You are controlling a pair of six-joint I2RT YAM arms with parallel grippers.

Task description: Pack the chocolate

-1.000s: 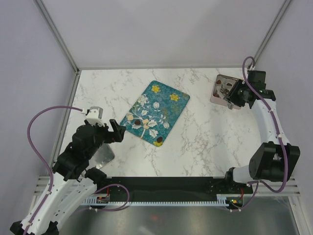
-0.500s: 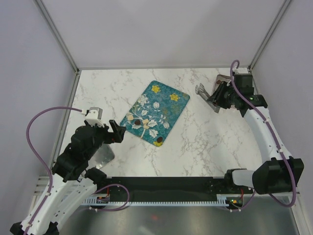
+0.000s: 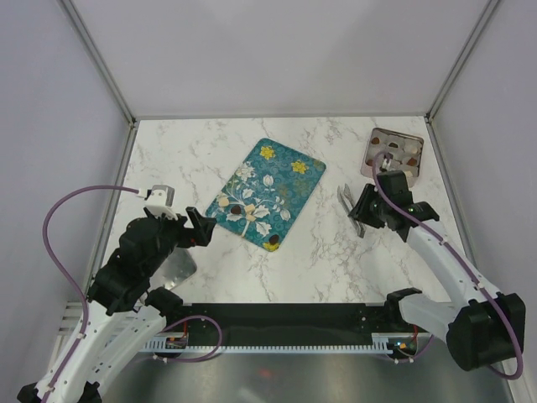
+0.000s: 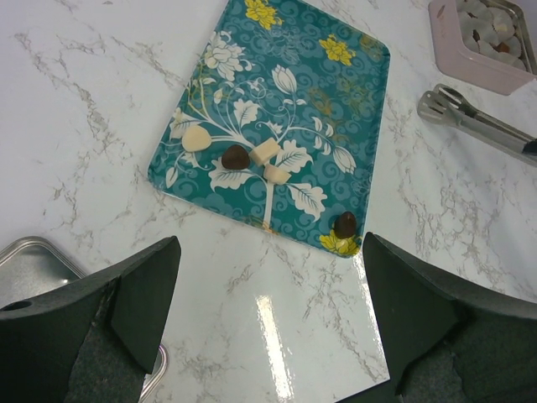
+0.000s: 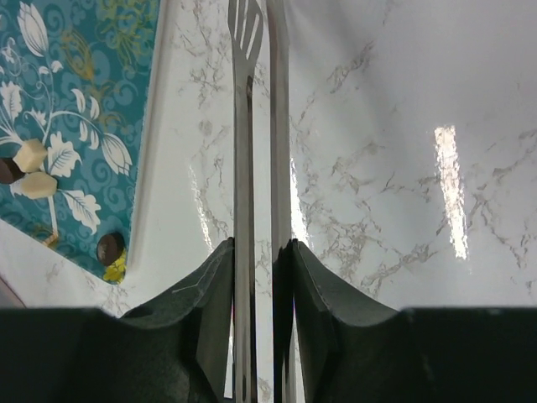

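Several chocolates lie on the teal flowered tray (image 3: 270, 190): in the left wrist view a tan heart (image 4: 195, 138), a dark piece (image 4: 234, 156), two tan squares (image 4: 264, 151) and a dark piece (image 4: 346, 223) at the near edge. A pink box (image 3: 394, 154) at the back right holds more pieces. My right gripper (image 3: 367, 210) is shut on metal tongs (image 5: 252, 126), held over bare table between tray and box, tips pointing toward the tray. The near dark piece also shows in the right wrist view (image 5: 109, 248). My left gripper (image 4: 270, 243) is open and empty, just short of the tray's near-left edge.
A silver metal lid (image 3: 177, 264) lies on the table beside the left arm; it also shows in the left wrist view (image 4: 33, 262). The pink box (image 4: 482, 42) sits near the back right wall. Marble table surrounds the tray.
My right arm has drawn back from over the pink box and swung left and nearer with the tongs, now beside the tray's right edge. The left arm has not moved.
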